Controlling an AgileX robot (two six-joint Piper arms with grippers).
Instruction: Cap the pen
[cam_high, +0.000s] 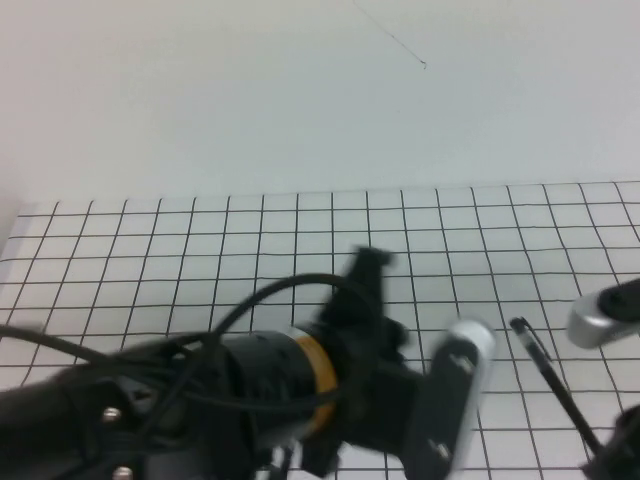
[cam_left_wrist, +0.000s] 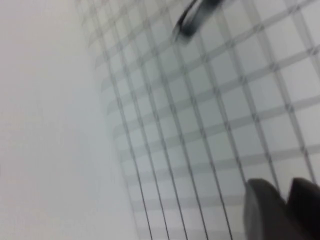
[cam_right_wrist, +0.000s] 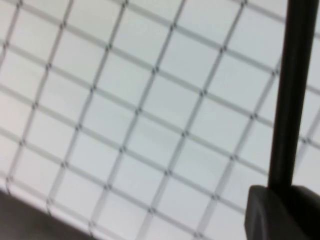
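R gripper (cam_right_wrist: 280, 210) at the near-right edge, fingers clamped on the pen (cam_high: 548, 372). L gripper (cam_left_wrist: 282, 210) mid-counter (cam_high: 200, 240), fingers closed w/ nothing between.

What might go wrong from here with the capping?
The left pincer, shut over the middle of the table, shows no cap in its grip, so there may be nothing to fit. The right pincer, at the table's right edge, holds the pen by one end; a push could tilt it.

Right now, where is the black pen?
In the high view the pen is at the lower right, held by the right gripper, slanting up over the grid mat beside the left gripper.
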